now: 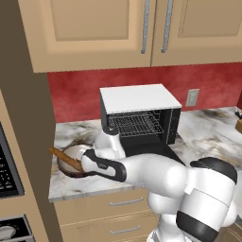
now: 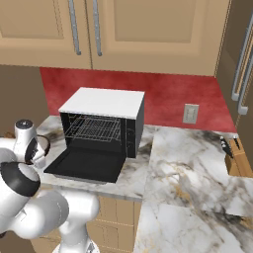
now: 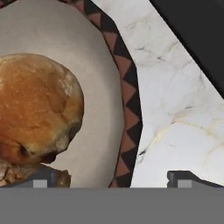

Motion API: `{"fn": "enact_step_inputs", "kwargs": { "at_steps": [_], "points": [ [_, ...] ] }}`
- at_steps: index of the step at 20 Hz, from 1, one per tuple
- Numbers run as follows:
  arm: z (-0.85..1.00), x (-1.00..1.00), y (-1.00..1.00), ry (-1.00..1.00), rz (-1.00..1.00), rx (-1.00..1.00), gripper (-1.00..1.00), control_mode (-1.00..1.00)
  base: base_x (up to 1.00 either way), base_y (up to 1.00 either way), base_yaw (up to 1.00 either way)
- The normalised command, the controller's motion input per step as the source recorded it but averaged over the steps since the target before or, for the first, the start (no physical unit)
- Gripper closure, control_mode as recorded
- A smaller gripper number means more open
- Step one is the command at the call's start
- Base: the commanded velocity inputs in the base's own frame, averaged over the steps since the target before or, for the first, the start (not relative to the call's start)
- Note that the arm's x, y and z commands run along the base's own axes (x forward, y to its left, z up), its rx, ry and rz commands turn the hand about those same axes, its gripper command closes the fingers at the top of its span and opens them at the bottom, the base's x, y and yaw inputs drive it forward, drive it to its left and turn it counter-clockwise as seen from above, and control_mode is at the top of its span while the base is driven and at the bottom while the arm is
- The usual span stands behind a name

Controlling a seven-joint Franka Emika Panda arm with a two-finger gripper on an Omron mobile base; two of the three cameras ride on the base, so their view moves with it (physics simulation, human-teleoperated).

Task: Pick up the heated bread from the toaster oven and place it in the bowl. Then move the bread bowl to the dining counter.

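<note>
A golden-brown, matt crust, dusted pale in places and cracked dark near its lower side, is shown on the heated bread (image 3: 37, 107). The bowl (image 3: 96, 57) is finished smooth and matt grey-beige inside, with a rim banded in dark and reddish-brown triangles. The counter (image 2: 188, 168) is rendered as polished white-grey marble with brownish veins. The toaster oven (image 1: 139, 113) is given black, faintly glossy walls, a flat matt white top and thin metal wire racks (image 2: 94, 128). The cabinets (image 1: 94, 28) are seen as smooth tan wood with brushed silver bar handles (image 1: 166, 26). The backsplash (image 2: 168, 96) is mottled matt red.
</note>
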Motion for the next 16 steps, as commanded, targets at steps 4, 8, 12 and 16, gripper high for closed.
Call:
{"fn": "enact_step_inputs", "kwargs": {
  "at_steps": [4, 8, 12, 16],
  "points": [
    [-0.22, 0.09, 0.05, 0.00, 0.00, 0.00, -1.00, -1.00, 0.00, 0.00, 0.00],
    [-0.09, 0.19, 0.11, 0.00, 0.00, 0.00, 1.00, -1.00, 0.00, 0.00, 0.00],
    [0.00, 0.02, 0.03, 0.00, 0.00, 0.00, 1.00, -1.00, 0.00, 0.00, 0.00],
    [0.00, 0.00, 0.00, 0.00, 0.00, 0.00, 1.00, -1.00, 0.00, 0.00, 0.00]
  ]
}}
